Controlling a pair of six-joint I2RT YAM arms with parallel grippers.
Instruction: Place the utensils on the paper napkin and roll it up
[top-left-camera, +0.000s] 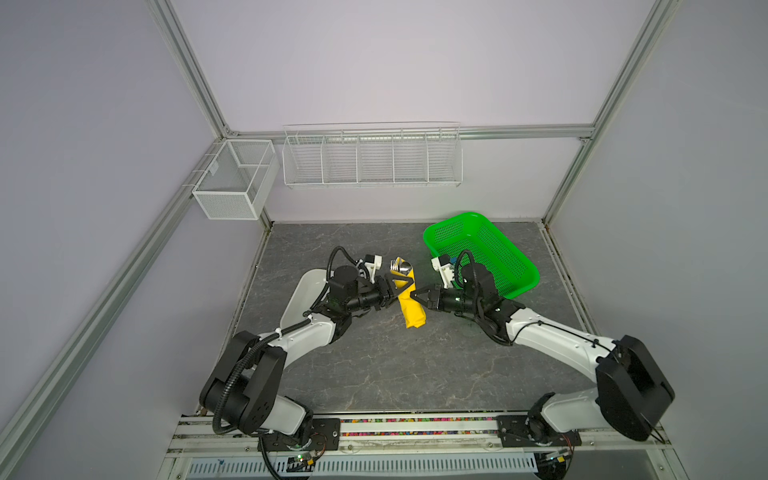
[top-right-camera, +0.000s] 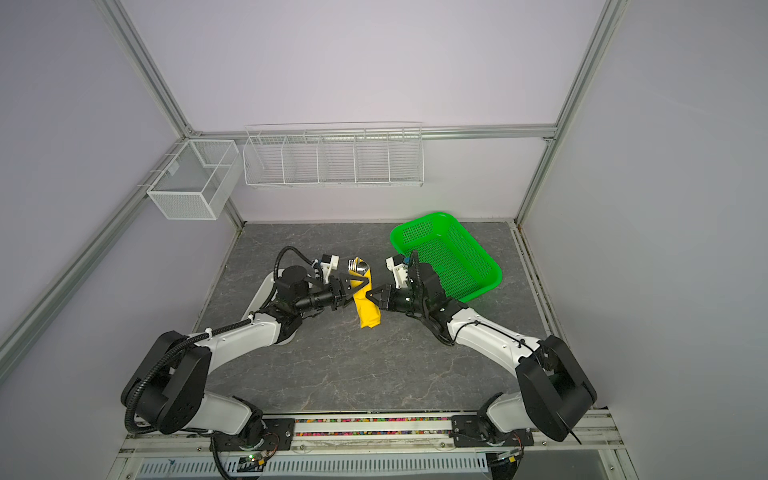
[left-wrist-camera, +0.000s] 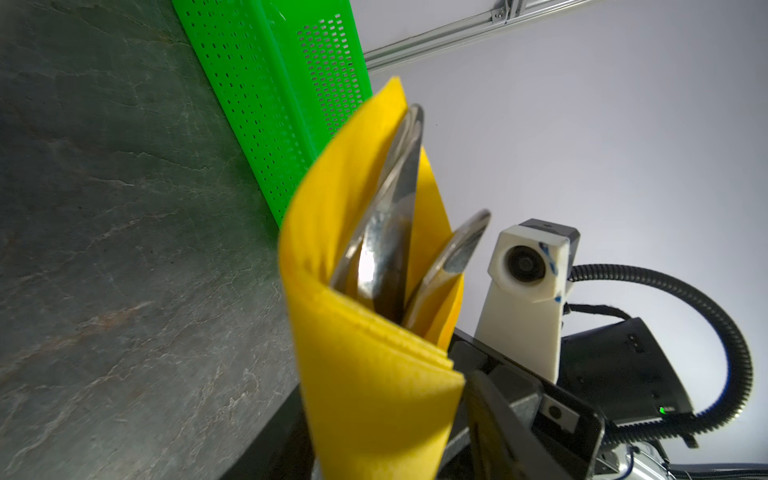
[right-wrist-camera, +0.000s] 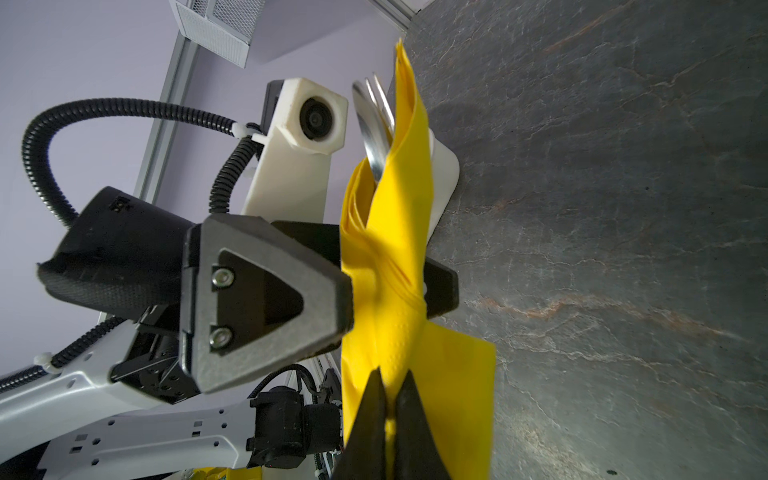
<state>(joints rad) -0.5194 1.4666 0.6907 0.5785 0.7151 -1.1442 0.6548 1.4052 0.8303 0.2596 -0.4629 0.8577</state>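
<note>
Arms (top-left-camera: 305, 334) are white with black joints (top-left-camera: 249, 390); ribbed black cable (right-wrist-camera: 124, 106) arcs behind the jaws, silver screws (right-wrist-camera: 222, 277) stud the left gripper (right-wrist-camera: 392, 293).

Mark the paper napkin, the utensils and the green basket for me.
paper napkin (top-left-camera: 412, 315): in a top view, lower end of the yellow roll.
utensils (left-wrist-camera: 388, 216): left wrist view, silver head sticking out of the roll.
green basket (top-left-camera: 496, 255): in a top view, bare perforated floor.

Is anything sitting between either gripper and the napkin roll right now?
Nothing visible. The left gripper is clamped around the paper napkin mid-roll, the right gripper pinches it alongside, and the utensils sit inside.
</note>
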